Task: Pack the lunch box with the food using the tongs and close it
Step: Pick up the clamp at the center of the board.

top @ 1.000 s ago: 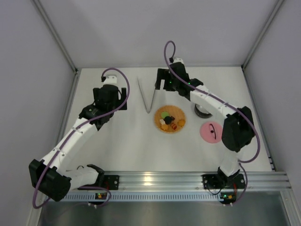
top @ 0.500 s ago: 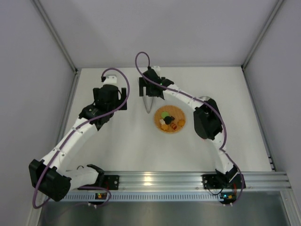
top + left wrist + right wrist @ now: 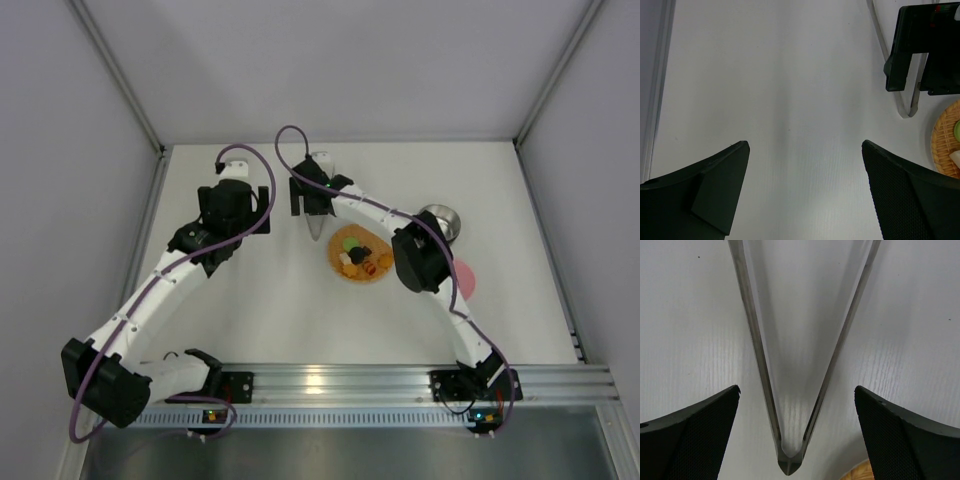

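Note:
The silver tongs (image 3: 318,229) lie on the table in a narrow V, joined end (image 3: 789,463) toward the plate. My right gripper (image 3: 315,200) hovers right over them, open, its fingers (image 3: 692,440) straddling both arms near the joined end without touching. The food (image 3: 360,257), small green, black, yellow and orange pieces, sits on an orange woven plate (image 3: 384,252). The lunch box (image 3: 441,221), a steel bowl, stands uncovered at the right. Its pink lid (image 3: 465,280) lies nearer, half hidden by the right arm. My left gripper (image 3: 236,192) stands open over bare table, left of the tongs (image 3: 906,106).
The left wrist view shows the right gripper's black fingers (image 3: 900,55) over the tongs and the plate's rim (image 3: 943,145) at the right edge. White walls enclose the table on three sides. An aluminium rail (image 3: 330,380) runs along the near edge.
My right arm has swung left from beside the bowl to above the tongs, uncovering the bowl and covering half the lid. The left arm has stayed put.

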{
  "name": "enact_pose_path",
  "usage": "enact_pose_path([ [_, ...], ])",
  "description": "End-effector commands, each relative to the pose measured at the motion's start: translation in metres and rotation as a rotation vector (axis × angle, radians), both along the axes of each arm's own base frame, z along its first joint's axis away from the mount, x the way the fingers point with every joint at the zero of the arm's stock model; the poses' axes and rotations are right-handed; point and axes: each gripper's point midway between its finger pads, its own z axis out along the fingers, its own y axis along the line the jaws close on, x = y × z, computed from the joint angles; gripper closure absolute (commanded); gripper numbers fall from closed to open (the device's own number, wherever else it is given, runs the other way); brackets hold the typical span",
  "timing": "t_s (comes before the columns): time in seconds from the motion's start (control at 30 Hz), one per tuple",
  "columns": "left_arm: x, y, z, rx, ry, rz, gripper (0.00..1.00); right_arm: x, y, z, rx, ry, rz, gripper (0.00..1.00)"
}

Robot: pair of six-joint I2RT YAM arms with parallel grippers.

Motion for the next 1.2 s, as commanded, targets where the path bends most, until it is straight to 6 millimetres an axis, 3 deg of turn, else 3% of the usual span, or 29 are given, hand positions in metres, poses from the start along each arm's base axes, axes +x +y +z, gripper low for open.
enact_pose_path([
  [0.0, 0.001, 0.002, 0.0, 0.003, -0.005, 0.009, 0.01, -0.004, 0.012, 0.01, -0.007, -0.019, -0.013, 0.04],
  [0.27, 0.002, 0.001, -0.002, 0.007, 0.003, 0.007, 0.01, -0.003, 0.017, -0.01, -0.029, 0.001, -0.019, 0.05],
  [0.57, 0.003, 0.0, -0.006, 0.009, 0.013, 0.006, 0.01, -0.003, 0.007, -0.02, -0.086, 0.002, -0.037, 0.12],
  [0.8, 0.003, 0.001, -0.008, 0.013, 0.018, 0.008, 0.01, -0.002, -0.002, -0.022, -0.135, -0.003, -0.028, 0.36],
  [0.9, 0.004, 0.001, -0.008, 0.014, 0.018, 0.009, 0.01, 0.001, -0.012, -0.021, -0.136, 0.006, -0.034, 0.38],
  [0.93, 0.004, 0.001, -0.009, 0.015, 0.021, 0.009, 0.01, -0.001, -0.021, -0.029, -0.154, 0.023, -0.034, 0.38],
  [1.17, 0.004, 0.001, -0.008, 0.014, 0.018, 0.01, 0.01, -0.005, -0.043, -0.022, -0.177, 0.012, -0.018, 0.38],
])
